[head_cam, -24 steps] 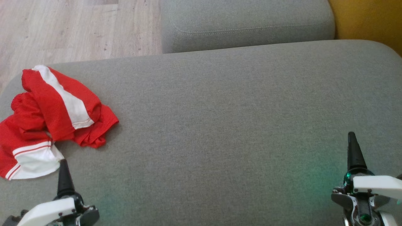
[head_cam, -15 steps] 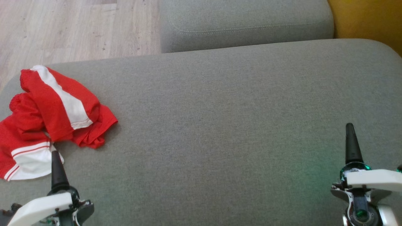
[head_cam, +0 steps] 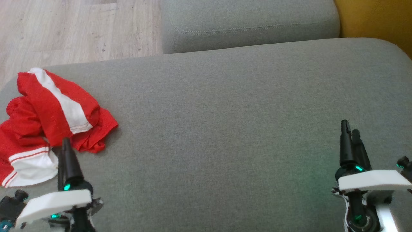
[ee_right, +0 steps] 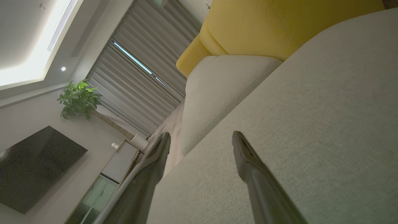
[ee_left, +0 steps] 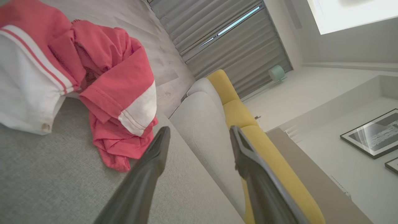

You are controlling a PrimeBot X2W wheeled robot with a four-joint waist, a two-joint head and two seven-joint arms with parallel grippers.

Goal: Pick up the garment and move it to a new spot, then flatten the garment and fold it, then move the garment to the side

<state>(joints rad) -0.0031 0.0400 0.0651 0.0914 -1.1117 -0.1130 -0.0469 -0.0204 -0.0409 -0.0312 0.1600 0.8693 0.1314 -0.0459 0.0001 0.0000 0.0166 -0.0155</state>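
At the far left of the grey seat cushion (head_cam: 225, 106) lies the garment (head_cam: 48, 109), a red piece with white panels and thin red stripes, bunched and folded over itself near the cushion's left edge, with wooden floor (head_cam: 64, 25) beyond it. It is crumpled rather than spread, so the first step, picking it up, is not yet done, and the wide bare stretch of cushion to its right looks like the place it would go for flattening. Just near of the heap hangs the left gripper (head_cam: 63, 145), its fingers aimed at the garment's near right edge, which reads as lining up for a grasp. In the left wrist view the two fingers stand wide apart with nothing between them, and the red hem lies ahead and to the left of them, close but, as far as can be told, not touched. The middle of the cushion carries nothing, and a second grey cushion (head_cam: 251, 25) sits beyond it. Well to the right the right gripper (head_cam: 350, 126) hovers over plain fabric, likely waiting its turn, its jaws likewise spread wide and holding nothing, with the yellow backrest (head_cam: 379, 19) at the far right
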